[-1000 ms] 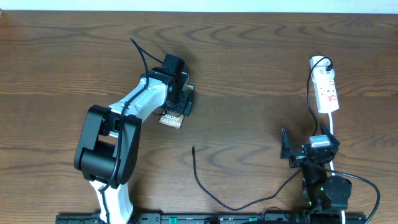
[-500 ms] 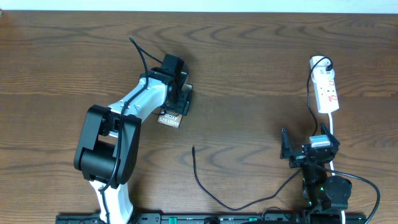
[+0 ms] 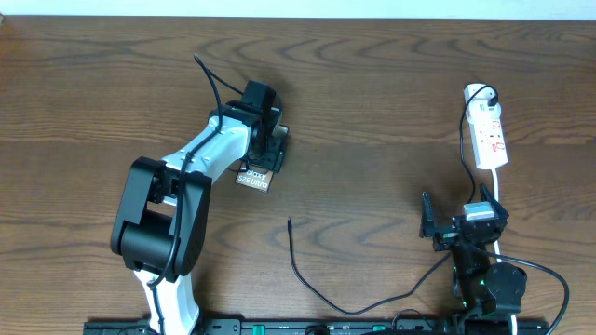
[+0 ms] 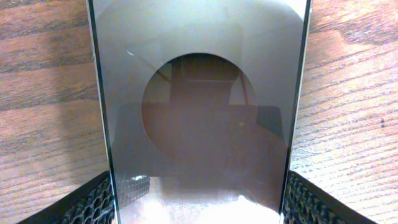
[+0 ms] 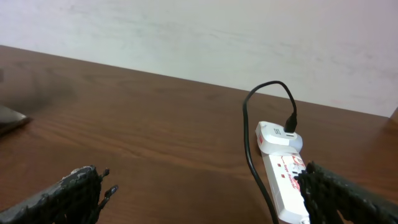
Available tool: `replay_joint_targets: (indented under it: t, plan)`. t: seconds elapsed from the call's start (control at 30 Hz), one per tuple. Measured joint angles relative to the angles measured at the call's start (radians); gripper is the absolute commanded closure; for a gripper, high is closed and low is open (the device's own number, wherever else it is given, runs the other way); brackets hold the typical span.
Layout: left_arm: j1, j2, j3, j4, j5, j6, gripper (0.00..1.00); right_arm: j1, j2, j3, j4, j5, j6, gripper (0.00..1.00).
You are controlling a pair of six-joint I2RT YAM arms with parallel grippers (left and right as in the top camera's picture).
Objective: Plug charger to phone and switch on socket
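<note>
Phone (image 4: 199, 118) clamped edgewise by left gripper (image 4: 200, 200); right gripper (image 5: 208, 193) jaws wide apart, empty, socket (image 5: 285, 179) ahead; charger (image 3: 296, 268) tip lies free.

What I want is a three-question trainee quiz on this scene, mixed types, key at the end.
1. True or false: the black cable's free tip is plugged into the phone.
2. Which fingers flank the phone? A. left fingers B. the other arm's C. neither
3. Fill in: the power strip lies ahead of the ___ fingers, which are spread and empty.
Key: 1 false, the tip lies on the table, apart from the phone; 2 A; 3 right fingers.
</note>
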Motion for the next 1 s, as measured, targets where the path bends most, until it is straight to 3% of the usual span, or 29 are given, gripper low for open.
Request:
replay_joint_targets:
  t: [0.13,0.23,0.73,1.0]
  plan:
    - [0.0,0.0,0.0,0.0,0.0,0.0,0.56,0.0,0.0,0.0,0.0,0.0,0.0,0.01]
    - [0.0,0.001,0.005,-0.006,0.0,0.0,0.61,0.0,0.0,0.0,0.0,0.0,0.0,0.01]
    - [0.001,-0.041,-0.021,-0.055,0.041,-0.002,0.62,0.0,0.0,0.0,0.0,0.0,0.0,0.01]
    - [0.001,-0.203,-0.027,-0.058,0.053,-0.002,0.63,0.0,0.0,0.0,0.0,0.0,0.0,0.01]
